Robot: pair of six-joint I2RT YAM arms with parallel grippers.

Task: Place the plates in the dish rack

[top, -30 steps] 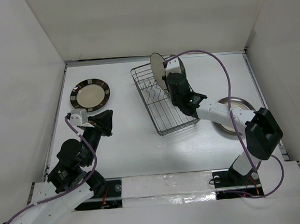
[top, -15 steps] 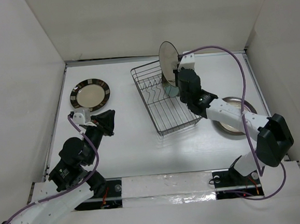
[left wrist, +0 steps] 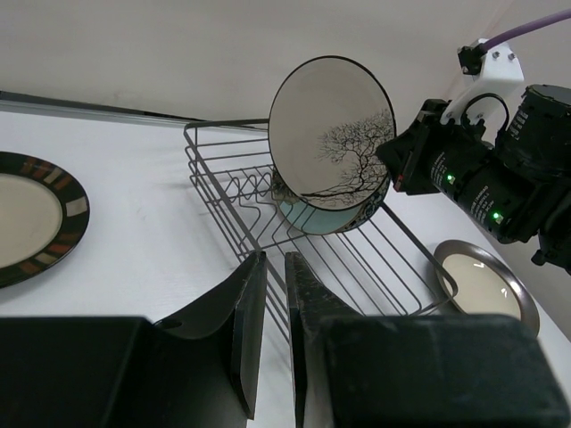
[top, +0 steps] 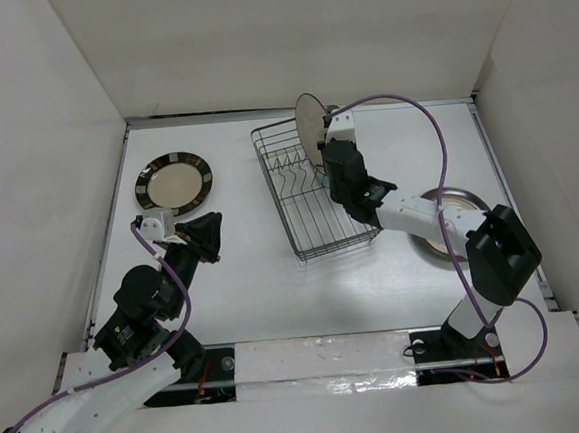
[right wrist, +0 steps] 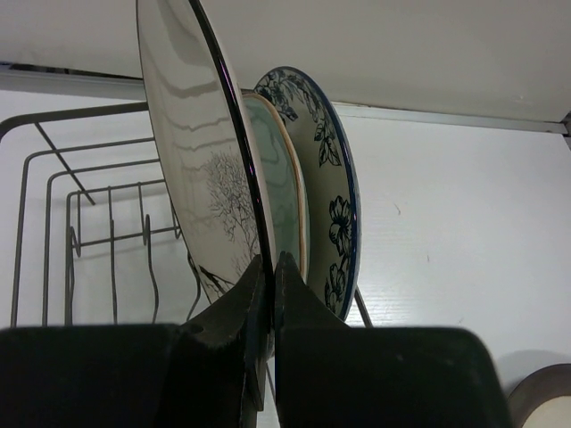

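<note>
My right gripper is shut on the rim of the cream plate with the black tree drawing. It holds the plate upright over the far end of the dark wire dish rack. Right behind it the pale teal plate and the blue floral plate stand in the rack. The dark-striped plate lies flat at the far left. The grey-brown-rimmed plate lies right of the rack. My left gripper hovers left of the rack, slightly open and holding nothing.
White walls enclose the table on three sides. The right arm's purple cable arcs over the table's right part. Several upright divider prongs stand unused in the rack's far half.
Half a second ago the right gripper had carried the tree plate up and to the right; now it is back to the left over the rack's far end. The left arm has barely moved.
</note>
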